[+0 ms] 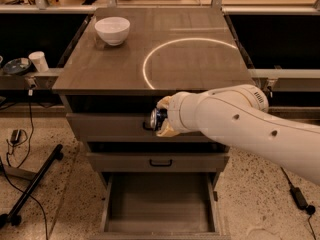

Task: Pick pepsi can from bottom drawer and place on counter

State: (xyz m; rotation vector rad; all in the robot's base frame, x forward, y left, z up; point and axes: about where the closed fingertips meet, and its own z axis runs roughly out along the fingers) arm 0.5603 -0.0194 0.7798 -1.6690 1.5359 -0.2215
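Pinching pepsi can [155, 119] betw. both fingers of hand [162, 117], hanging in front of upper drawer [110, 126], just under near edge of tabletop [165, 59]. Can's silver end facing left. Bottom drawer [160, 206] standing pulled out, well below can. White bowl [112, 30] sitting far left on tabletop.
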